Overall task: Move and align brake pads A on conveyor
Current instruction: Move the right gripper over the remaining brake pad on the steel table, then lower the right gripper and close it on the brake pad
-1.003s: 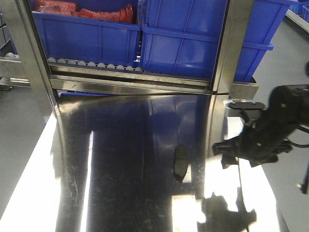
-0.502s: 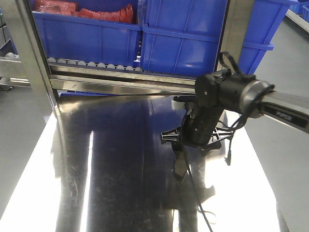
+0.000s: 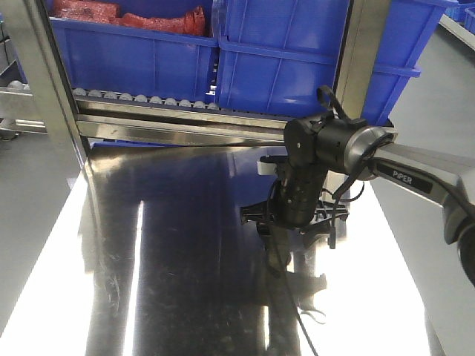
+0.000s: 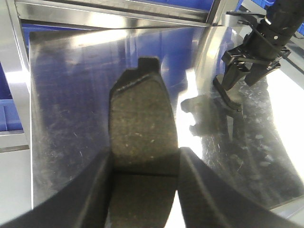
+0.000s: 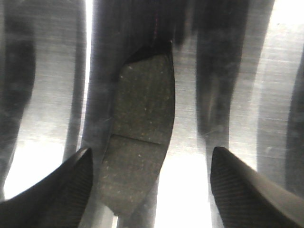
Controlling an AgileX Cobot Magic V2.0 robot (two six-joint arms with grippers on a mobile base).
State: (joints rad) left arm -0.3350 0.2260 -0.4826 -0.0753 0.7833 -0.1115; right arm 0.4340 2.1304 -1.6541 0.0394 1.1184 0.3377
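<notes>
One brake pad A [image 5: 140, 137], dark grey with a groove across its middle, lies flat on the shiny steel tabletop [image 3: 185, 245]. My right gripper [image 5: 152, 151] hangs open just over it, one finger on each side, with the pad nearer the left finger. From the front, the right gripper [image 3: 286, 237] leaves most of this pad [image 3: 276, 263] in view. My left gripper [image 4: 145, 159] is shut on a second brake pad [image 4: 142, 118], which sticks out forward above the tabletop. The left wrist view also shows the right gripper [image 4: 237, 71] over the lying pad [image 4: 228, 97]. The conveyor is the steel tabletop.
Blue plastic bins [image 3: 297, 59] sit on a roller rack [image 3: 148, 100] behind the tabletop, one holding red parts [image 3: 126, 15]. Steel frame posts [image 3: 364, 52] stand at the back left and back right. Grey floor [image 3: 22, 222] lies on both sides.
The right arm has swung in from the table's right edge to stand over the lying pad, then shifted slightly left and lower. The pad has not moved.
</notes>
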